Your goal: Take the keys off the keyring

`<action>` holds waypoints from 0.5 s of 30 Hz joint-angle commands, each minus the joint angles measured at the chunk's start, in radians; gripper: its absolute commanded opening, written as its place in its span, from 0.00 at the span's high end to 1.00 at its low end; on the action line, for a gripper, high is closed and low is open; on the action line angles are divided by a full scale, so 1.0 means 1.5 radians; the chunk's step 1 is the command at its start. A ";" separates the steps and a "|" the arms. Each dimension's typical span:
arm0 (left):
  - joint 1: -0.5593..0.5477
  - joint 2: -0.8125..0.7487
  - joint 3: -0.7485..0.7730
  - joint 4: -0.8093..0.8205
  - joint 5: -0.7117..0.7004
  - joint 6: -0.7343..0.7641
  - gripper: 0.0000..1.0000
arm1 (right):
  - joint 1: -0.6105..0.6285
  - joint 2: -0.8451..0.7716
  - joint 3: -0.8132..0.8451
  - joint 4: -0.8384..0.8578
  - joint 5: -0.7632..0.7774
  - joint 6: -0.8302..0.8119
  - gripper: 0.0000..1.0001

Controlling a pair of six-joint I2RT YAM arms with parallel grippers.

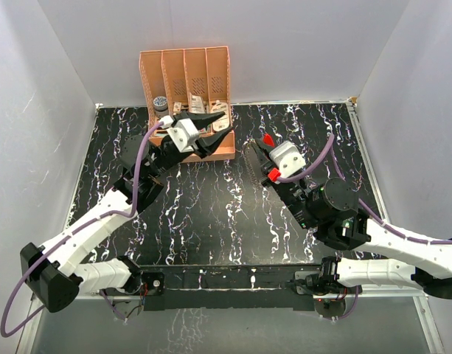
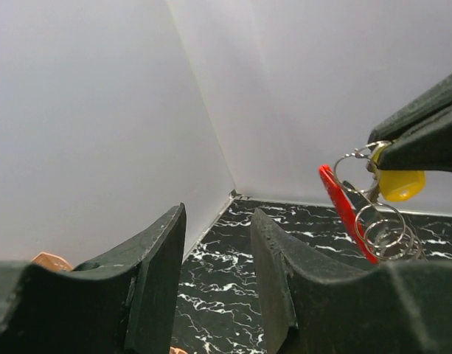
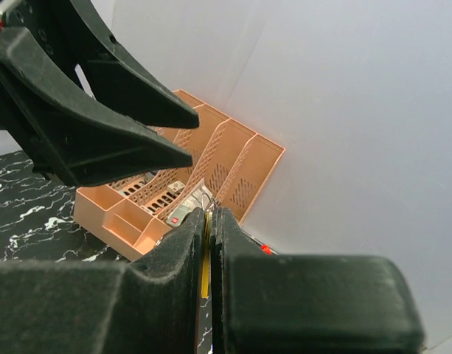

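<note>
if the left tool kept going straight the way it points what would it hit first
Probably nothing close: the left tool faces table and the wall corner. The keyring, its key pinched in the right tool, hangs right of that line.

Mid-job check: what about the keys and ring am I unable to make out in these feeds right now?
1. Left wrist view: the key has its top covered by the right pincer. The ring has its bottom hidden behind a finger of the left pincer. Any further keys are unclear.
2. Right wrist view: the key is only a yellow sliver between the shut fingers.
3. Top view: key and ring are too small to see. Only the tag shows.
</note>
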 commanded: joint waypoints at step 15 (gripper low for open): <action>0.003 0.053 0.061 0.118 0.175 -0.096 0.63 | -0.002 -0.008 0.041 0.035 0.000 -0.002 1.00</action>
